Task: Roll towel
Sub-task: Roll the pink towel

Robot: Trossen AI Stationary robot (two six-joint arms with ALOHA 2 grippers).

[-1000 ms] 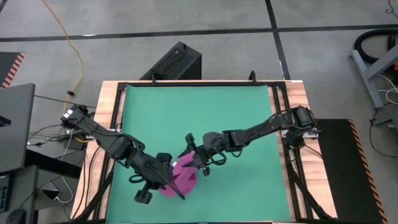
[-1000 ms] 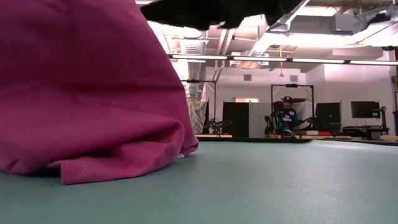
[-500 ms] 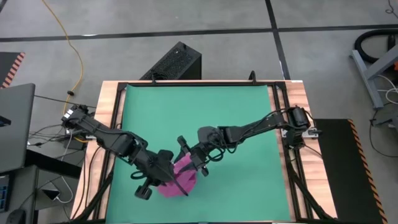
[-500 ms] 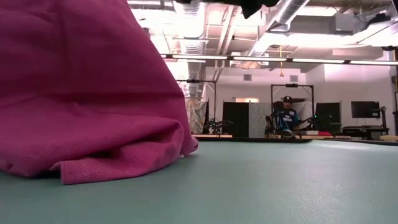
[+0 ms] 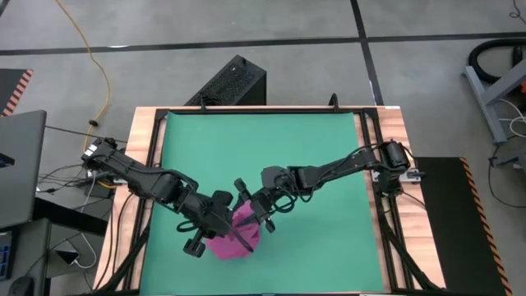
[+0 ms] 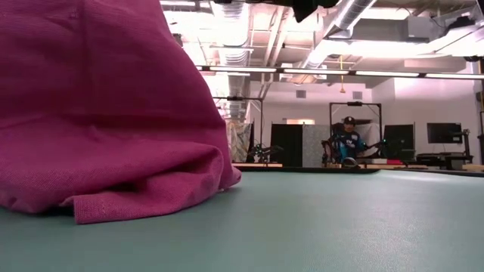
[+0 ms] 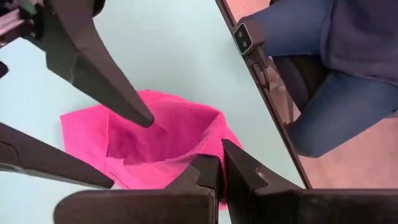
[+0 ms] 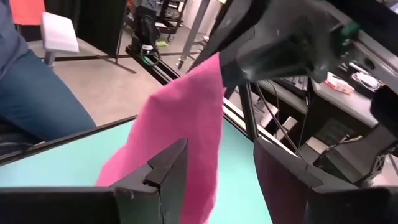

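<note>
The towel [image 5: 234, 234] lies bunched on the green mat [image 5: 263, 148] near the table's near edge, left of centre. Part of it is lifted into a peak, and its lower folds rest on the mat; no clear long axis shows.

The left gripper [image 7: 214, 171] is clamped on the raised towel edge. The right gripper [image 5: 246, 205], jaws half open, is at the towel's far right side with cloth between its fingers [image 8: 168, 171].

Beyond the table are a grey floor, a yellow cable [image 5: 94, 62], a black box [image 5: 230, 82] and a seated person [image 6: 346, 142] in the background. Another person's blue-trousered legs [image 7: 336, 93] are beside the table.
</note>
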